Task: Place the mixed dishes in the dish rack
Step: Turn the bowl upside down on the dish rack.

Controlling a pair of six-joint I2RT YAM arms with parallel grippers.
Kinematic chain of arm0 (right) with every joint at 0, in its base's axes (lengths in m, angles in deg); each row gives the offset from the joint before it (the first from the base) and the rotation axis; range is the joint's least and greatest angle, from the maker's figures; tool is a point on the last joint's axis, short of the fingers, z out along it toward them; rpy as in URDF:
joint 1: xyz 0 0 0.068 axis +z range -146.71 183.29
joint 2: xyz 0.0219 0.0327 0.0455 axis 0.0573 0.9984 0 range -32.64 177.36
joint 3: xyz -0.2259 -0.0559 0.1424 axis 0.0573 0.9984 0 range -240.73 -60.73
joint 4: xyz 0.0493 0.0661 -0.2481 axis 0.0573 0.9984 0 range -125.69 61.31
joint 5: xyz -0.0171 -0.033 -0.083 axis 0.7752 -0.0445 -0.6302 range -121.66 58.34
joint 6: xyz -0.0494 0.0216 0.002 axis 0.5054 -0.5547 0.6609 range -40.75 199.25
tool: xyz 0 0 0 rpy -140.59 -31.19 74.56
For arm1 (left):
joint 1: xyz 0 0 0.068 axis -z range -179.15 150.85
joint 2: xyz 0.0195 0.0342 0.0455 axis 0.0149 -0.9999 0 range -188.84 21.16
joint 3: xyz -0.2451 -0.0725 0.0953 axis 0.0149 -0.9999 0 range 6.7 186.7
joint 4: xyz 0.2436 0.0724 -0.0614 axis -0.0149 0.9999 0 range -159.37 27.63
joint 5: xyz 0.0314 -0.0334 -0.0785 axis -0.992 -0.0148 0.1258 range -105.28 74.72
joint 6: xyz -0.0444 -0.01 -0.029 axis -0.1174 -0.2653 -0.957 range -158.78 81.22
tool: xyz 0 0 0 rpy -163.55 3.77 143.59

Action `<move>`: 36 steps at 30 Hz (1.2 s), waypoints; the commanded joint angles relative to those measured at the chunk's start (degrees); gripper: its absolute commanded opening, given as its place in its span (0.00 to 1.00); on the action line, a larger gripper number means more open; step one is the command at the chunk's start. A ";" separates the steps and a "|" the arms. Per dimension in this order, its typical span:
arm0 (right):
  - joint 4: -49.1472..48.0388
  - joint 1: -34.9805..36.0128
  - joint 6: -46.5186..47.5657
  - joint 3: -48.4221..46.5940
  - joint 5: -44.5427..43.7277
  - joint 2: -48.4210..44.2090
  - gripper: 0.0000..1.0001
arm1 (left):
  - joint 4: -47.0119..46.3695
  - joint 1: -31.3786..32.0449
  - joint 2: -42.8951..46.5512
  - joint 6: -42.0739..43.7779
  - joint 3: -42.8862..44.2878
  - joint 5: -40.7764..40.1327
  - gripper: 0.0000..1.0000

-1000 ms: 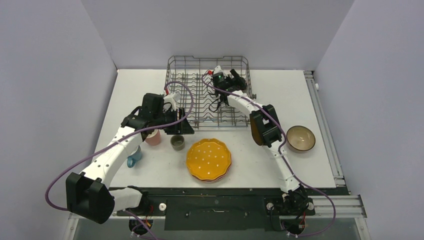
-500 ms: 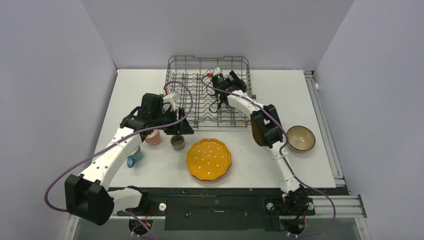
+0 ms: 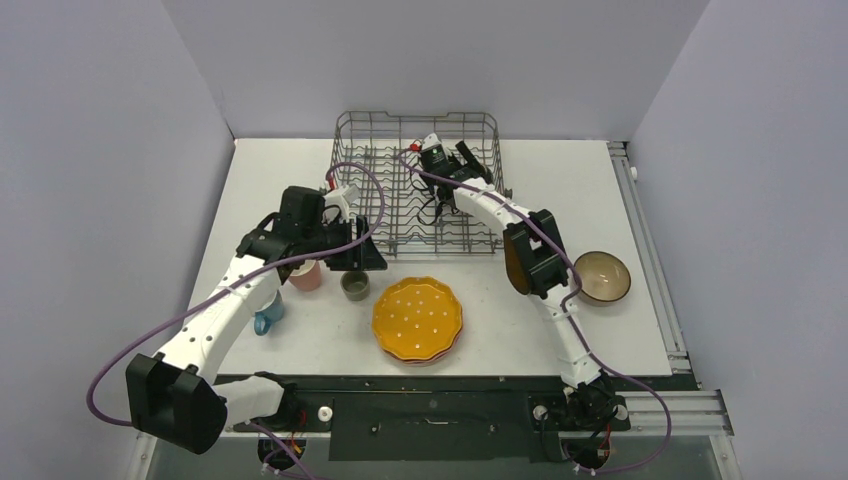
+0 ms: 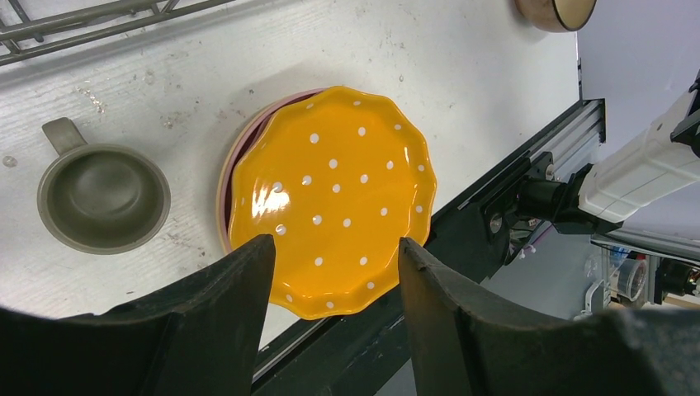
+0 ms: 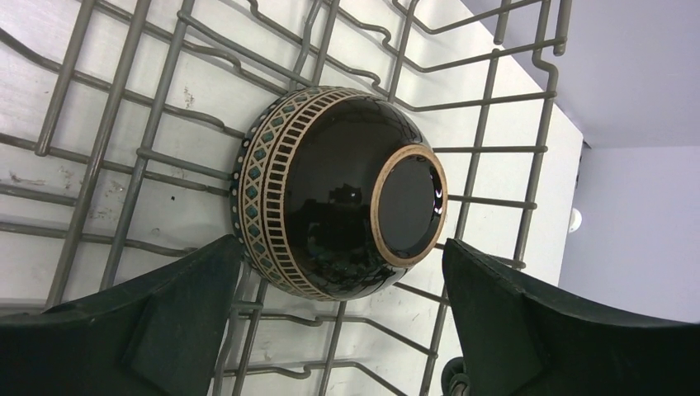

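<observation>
The dish rack (image 3: 345, 130) stands at the back of the table. A dark brown bowl (image 5: 347, 194) with a patterned rim lies tilted on the rack wires (image 5: 182, 162). My right gripper (image 5: 342, 256) is open above it, a finger on each side and clear of it; in the top view (image 3: 468, 160) it hides the bowl. My left gripper (image 3: 360, 255) is open and empty above the grey-green cup (image 3: 354, 285). In the left wrist view my left gripper (image 4: 334, 247) frames the orange-yellow dotted plate (image 4: 330, 198), which lies on a pink plate (image 4: 224, 177).
A pink cup (image 3: 306, 275) and a blue mug (image 3: 267, 315) sit under the left arm. A terracotta bowl (image 3: 601, 277) sits at the right. The orange plate stack (image 3: 417, 318) lies near the table's front edge. The rack's near wall (image 4: 82, 16) is close behind the left gripper.
My right gripper has shifted slightly over the rack. My left arm has drifted a little left. The dishes on the table have not moved.
</observation>
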 commanded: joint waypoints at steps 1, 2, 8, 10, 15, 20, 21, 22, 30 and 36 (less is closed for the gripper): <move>1.61 0.41 -2.52 -0.43 0.24 -6.27 0.87 | 0.89 -0.22 1.37 0.81 3.54 0.79 0.53; 1.65 0.62 -2.97 0.50 0.39 -7.29 0.87 | 1.06 -0.20 1.41 0.81 3.84 0.86 0.53; 0.45 1.20 -6.49 6.34 1.19 -13.81 0.86 | 2.10 -0.21 2.57 1.08 4.80 0.05 0.54; 0.23 1.45 -7.81 8.35 1.47 -16.38 0.86 | 2.41 -0.19 3.24 1.22 4.56 -0.38 0.54; 0.22 2.50 -11.13 15.16 0.84 -23.95 0.85 | 2.59 -0.22 4.97 1.28 3.65 -0.81 0.57; 0.12 2.92 -15.08 22.54 1.12 -31.38 0.84 | 1.45 -0.21 6.57 1.17 1.73 -1.05 0.64; 0.24 2.98 -15.71 24.50 1.06 -33.40 0.84 | 0.92 -0.22 7.10 1.12 1.10 -1.09 0.65; 0.41 3.09 -15.82 25.42 0.86 -34.46 0.84 | 0.60 -0.20 7.34 1.02 0.70 -1.19 0.68; 5.19 2.73 -22.89 35.41 -1.11 -48.38 0.84 | -2.86 -0.19 10.98 0.23 -4.11 -1.46 0.74; 11.61 0.81 -29.63 42.17 0.45 -57.45 0.81 | -4.48 -0.19 13.51 0.38 -6.53 -3.60 0.77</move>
